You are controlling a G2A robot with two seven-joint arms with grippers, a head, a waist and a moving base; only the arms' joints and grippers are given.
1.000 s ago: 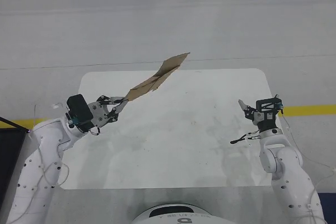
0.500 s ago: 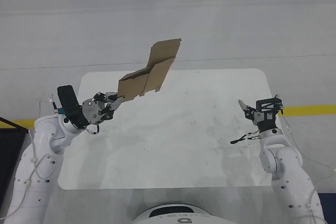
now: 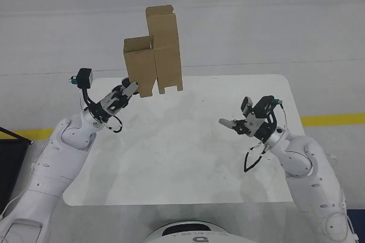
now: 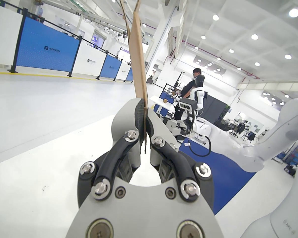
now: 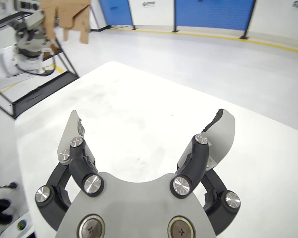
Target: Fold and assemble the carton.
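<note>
Closest in, the white tabletop [image 3: 182,164] is bare where the arms work. The right hand [image 3: 236,114] hovers over it at about 3 o'clock from the tabletop's middle. Its fingers [image 5: 75,125] are spread wide apart with nothing between them, and the wrist view shows white surface under the gap. It is well apart from the carton.

Further out, at about 10 o'clock, the left hand [image 3: 129,87] sits near the far left corner, pointing up and away. It is clamped on the carton [image 3: 155,58], and its own wrist view has both pads pinched tight on a lower edge of the cardboard. The sheet rises edge-on out of the grip.

The carton is flat, brown and unassembled, and it is lifted off the tabletop. It stands upright over the far edge at about 11 o'clock. From above it shows two panels side by side, the right one taller, with short flaps at the lower end. From the right wrist those flaps hang loose just right of the left hand.

Beyond it all, a yellow line [image 3: 344,118] crosses the pale floor, and blue barrier panels [image 5: 213,1] stand behind.
</note>
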